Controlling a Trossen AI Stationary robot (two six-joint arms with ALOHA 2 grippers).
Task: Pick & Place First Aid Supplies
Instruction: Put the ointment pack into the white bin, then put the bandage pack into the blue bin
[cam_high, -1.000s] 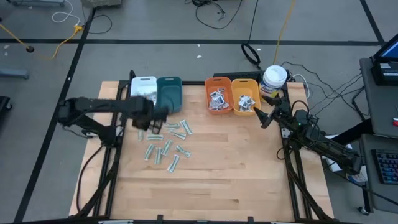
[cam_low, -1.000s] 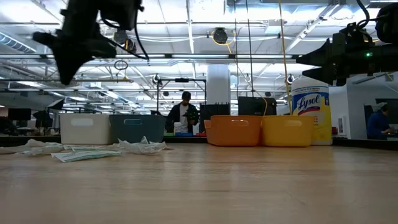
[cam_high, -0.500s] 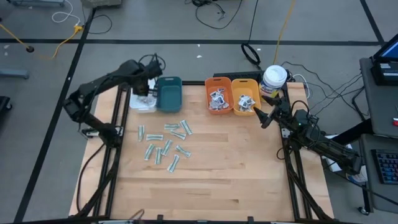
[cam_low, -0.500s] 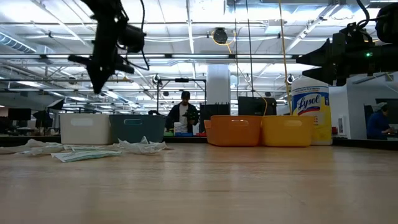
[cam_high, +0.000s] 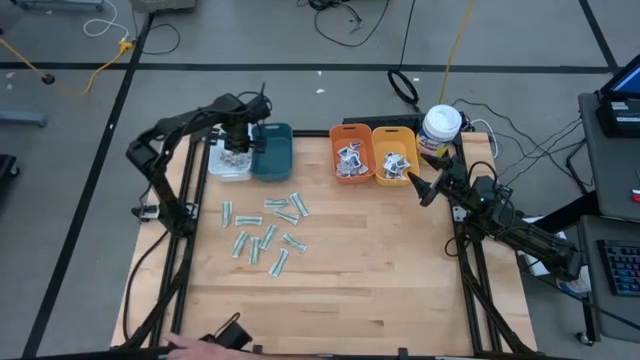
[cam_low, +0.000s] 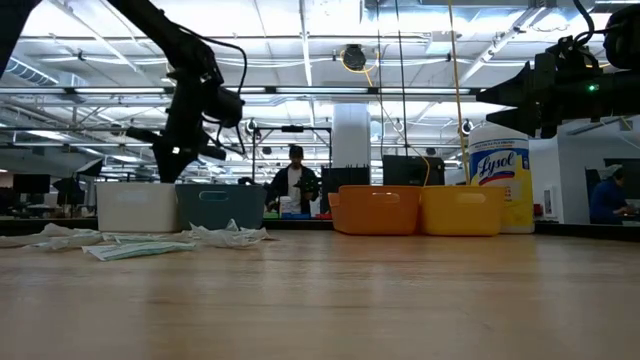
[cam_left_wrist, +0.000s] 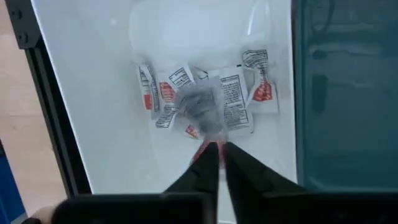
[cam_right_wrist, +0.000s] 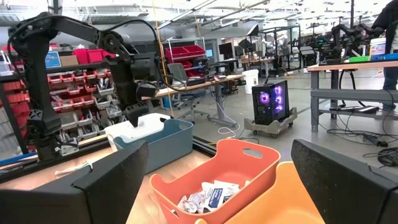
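Observation:
My left gripper hangs low over the white bin, fingers pointing down, with only a narrow gap between the tips. A blurred white packet with red print shows just past the tips, above several like packets on the bin floor. Pale-green strips lie scattered flat on the wooden table. My right gripper waits open near the yellow bin, its fingers standing wide apart. My left gripper comes from above, pointing down into the white bin. A red smear lies right beside one fingertip, and I cannot tell whether the blurred packet touches the fingers or has come free of them.
The teal bin stands next to the white one. The orange bin and yellow bin hold packets, and a white canister stands behind them. A person's hand with a dark object shows at the near edge. Bare wood lies in the near half.
My left gripper has swung from over the scattered strips toward the far left, to above the white bin, and then come down close to its rim. The right arm has kept still.

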